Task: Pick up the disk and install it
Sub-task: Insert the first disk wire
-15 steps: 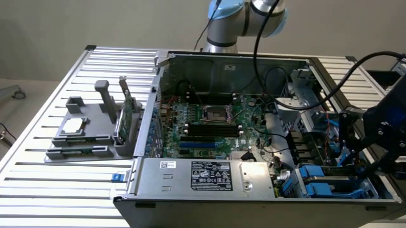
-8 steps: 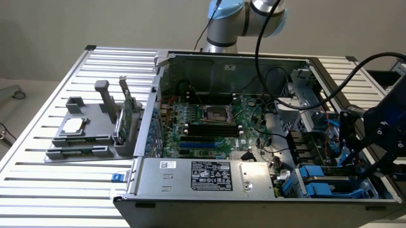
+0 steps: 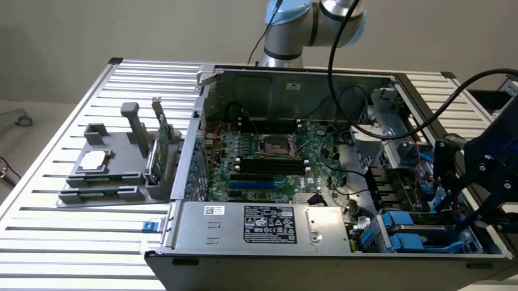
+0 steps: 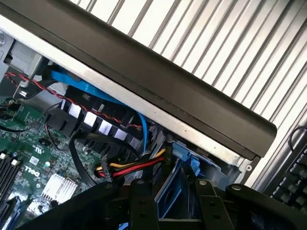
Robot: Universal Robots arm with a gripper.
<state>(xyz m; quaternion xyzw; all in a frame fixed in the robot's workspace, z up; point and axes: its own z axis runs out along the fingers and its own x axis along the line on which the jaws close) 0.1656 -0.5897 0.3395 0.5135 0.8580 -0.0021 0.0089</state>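
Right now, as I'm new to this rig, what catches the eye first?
An open computer case lies on the slatted table, its green motherboard exposed in the middle. At the exterior view's right, the dark tool hangs over blue drive carriers in the case's corner.

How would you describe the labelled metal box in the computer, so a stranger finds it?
Find the open grey metal computer case on the slatted table. Along its near edge lies a silver-grey rectangular metal box; unlike the green circuit board behind it, it carries a black-and-white label.

wall (image 3: 121, 24): plain beige | table (image 3: 81, 242): slatted, likely aluminium | floor (image 3: 24, 139): pale
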